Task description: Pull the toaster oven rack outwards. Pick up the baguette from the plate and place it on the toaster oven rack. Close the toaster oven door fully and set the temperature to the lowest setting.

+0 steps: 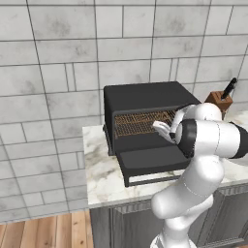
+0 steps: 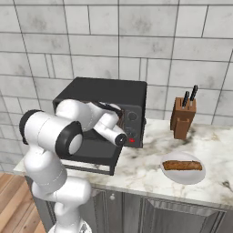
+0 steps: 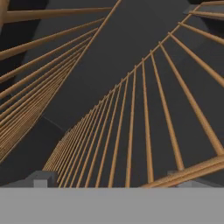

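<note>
- Inside the oven (image 1: pixel 145 99) mouth, the gripper (image 3: pixel 111 181) is spread wide, holding nothing, with the rack's (image 1: pixel 143 122) front bar just at 12 o'clock across its tips.
- Rack's long axis runs side to side; its wires (image 3: pixel 131 131) run front to back.
- Door (image 1: pixel 150 162) lies dropped flat below, leaving room to pull outward.
- At 3 o'clock, well apart, the baguette (image 2: pixel 183 165) waits on its plate (image 2: pixel 183 176).

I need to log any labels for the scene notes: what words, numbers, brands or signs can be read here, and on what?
None can be read.
Toaster oven: its control strip bears knobs and a red light, with no legible marking.
Knife block: no text.
Plate, baguette: no text.
</note>
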